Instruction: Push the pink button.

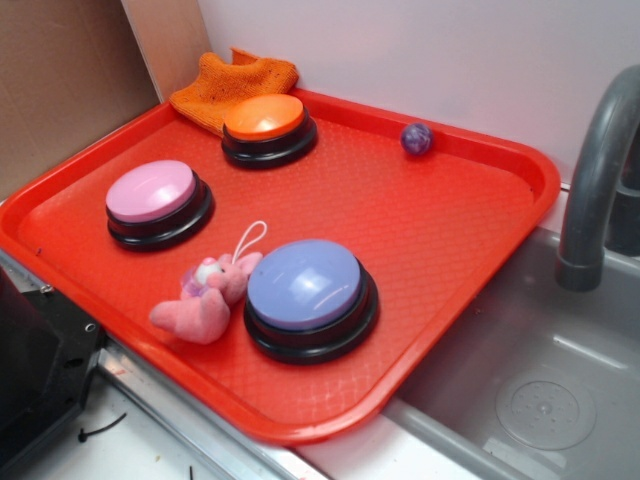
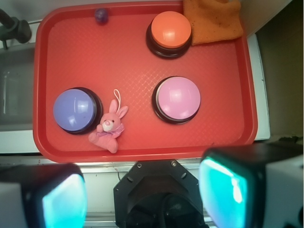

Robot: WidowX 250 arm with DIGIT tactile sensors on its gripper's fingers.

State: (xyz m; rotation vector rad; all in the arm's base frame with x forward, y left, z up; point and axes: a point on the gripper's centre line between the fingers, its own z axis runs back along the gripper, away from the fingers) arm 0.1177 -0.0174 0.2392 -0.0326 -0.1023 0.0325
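The pink button (image 1: pixel 152 192) has a pale pink dome on a black base and sits at the left of the red tray (image 1: pixel 430 220). In the wrist view the pink button (image 2: pixel 178 97) lies right of the tray's middle, well ahead of my gripper (image 2: pixel 142 190). The gripper hangs high over the robot base, short of the tray's near rim (image 2: pixel 142 154). Its two teal pads (image 2: pixel 223 185) stand wide apart with nothing between them. The gripper itself does not show in the exterior view.
Also on the tray are a lavender-blue button (image 1: pixel 305 285), a pink plush bunny (image 1: pixel 205 295) beside it, an orange button (image 1: pixel 265 118), an orange cloth (image 1: pixel 230 80) and a small purple ball (image 1: pixel 416 138). A grey sink (image 1: pixel 520 380) and faucet (image 1: pixel 595 170) lie to the right.
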